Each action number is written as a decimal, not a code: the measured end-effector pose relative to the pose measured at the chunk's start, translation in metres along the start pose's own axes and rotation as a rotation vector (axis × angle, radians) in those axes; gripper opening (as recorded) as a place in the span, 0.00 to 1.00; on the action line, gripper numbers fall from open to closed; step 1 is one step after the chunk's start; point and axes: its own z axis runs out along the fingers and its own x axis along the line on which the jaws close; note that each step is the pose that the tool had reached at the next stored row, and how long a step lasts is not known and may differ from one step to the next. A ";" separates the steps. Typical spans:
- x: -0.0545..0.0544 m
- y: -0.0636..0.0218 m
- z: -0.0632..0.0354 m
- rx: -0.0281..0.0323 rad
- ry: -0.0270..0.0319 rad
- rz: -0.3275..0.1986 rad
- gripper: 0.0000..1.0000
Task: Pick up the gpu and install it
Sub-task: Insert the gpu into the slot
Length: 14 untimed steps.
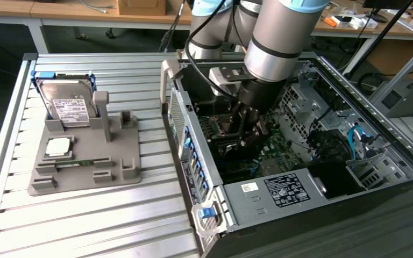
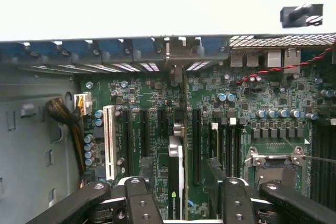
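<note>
The gpu (image 2: 176, 182) stands edge-on on the green motherboard (image 2: 262, 98), upright in line with a long black slot. Its silver bracket (image 2: 175, 56) meets the rear wall of the case. My gripper (image 2: 180, 163) straddles the card from above and is open. A narrow gap shows between the card and each of the black fingers (image 2: 146, 167). In the exterior view the gripper (image 1: 253, 137) reaches down inside the open computer case (image 1: 378, 129), above the motherboard.
A grey parts holder (image 1: 84, 177) lies on the slatted table at the exterior view's left, with a hard drive (image 1: 66, 105) and a CPU chip (image 1: 58, 146) in it. The power supply (image 1: 285, 191), cables and drive cage crowd the case. An open CPU socket (image 2: 275, 166) is beside the card.
</note>
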 end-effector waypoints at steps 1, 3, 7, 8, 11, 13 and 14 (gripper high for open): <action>0.000 0.0000 -0.0019 0.0000 0.0001 0.000 0.52; 0.000 0.0000 -0.0055 0.0000 0.0000 0.000 0.52; 0.000 0.0007 -0.0137 0.0003 0.0001 0.000 0.51; 0.000 0.0009 -0.0149 0.0005 0.0000 0.000 0.44; 0.000 0.0012 -0.0180 0.0006 0.0000 0.000 0.32; 0.000 0.0012 -0.0198 0.0006 0.0000 0.000 0.26; 0.000 0.0013 -0.0206 0.0006 0.0000 0.000 0.20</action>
